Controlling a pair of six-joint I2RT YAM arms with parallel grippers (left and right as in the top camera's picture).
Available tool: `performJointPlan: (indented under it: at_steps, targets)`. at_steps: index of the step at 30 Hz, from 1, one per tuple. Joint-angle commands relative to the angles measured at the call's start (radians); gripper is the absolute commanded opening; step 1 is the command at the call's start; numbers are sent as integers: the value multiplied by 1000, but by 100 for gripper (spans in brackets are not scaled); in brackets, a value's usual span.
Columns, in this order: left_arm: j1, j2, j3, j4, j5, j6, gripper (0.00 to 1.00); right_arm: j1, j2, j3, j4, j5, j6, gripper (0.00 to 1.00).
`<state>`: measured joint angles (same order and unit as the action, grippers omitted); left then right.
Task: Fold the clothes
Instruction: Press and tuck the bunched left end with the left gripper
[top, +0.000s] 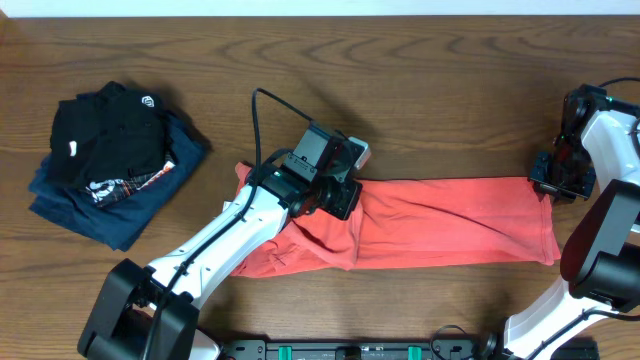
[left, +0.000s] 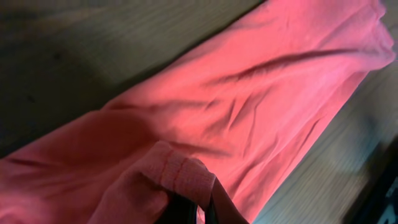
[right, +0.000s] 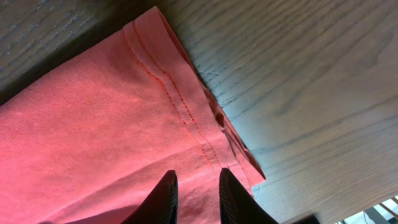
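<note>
Clenching a hem fold of the coral-red cotton T-shirt (top: 450, 215), my left pincer (left: 196, 210) held it above the band stretched across the wooden tabletop (top: 400, 80). My right pincer (right: 196, 193) sat at the far hem, jaws narrowly apart, grip unclear. I judged uneven pulling could slip the cloth, skewing the fold.

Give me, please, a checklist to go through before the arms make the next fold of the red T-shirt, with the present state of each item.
1. Left gripper shut on a hem of the T-shirt: ok.
2. Right gripper holding the right end: cannot tell; its fingers stand at the hem.
3. T-shirt lying as a flat strip: not ok, the left end is bunched.
4. Black garment and navy garment apart from the T-shirt: ok.
</note>
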<state>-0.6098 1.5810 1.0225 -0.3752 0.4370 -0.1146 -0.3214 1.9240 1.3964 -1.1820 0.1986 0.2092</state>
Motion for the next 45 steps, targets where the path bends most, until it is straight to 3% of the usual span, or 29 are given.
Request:
performJointPlan:
  at_steps: [1,18,20,21,22,25,29,32,35,39,45]
  targets:
    - [-3,2,10,10,23,-23,7,8,-13,-4,0,3,14,22]
    - [-4,9,9,100,22,-291,9,8,-13,-4,-2,3,14,22]
    - [-4,11,9,93,2,-291,17,8,-13,-4,0,3,14,22]
    - [-5,13,9,84,-14,-291,34,8,-13,-4,0,3,14,22]
    - [-4,16,9,79,-25,-291,45,8,-13,-4,0,3,14,22]
    - [0,25,9,56,-36,-242,58,8,-13,-4,-2,3,14,22]
    - [52,-6,10,23,-39,-219,57,8,-13,-4,-4,3,14,22]
    - [108,-41,10,-36,-55,-219,45,8,-13,-4,-3,3,14,22]
    - [145,-45,9,-142,-164,-220,33,8,-13,-4,-3,-2,14,22]
    - [166,-19,-5,-190,-310,-224,33,8,-13,-4,-4,-20,13,22]
    - [206,20,-8,-193,-387,-278,42,8,-13,-4,-12,-20,10,22]
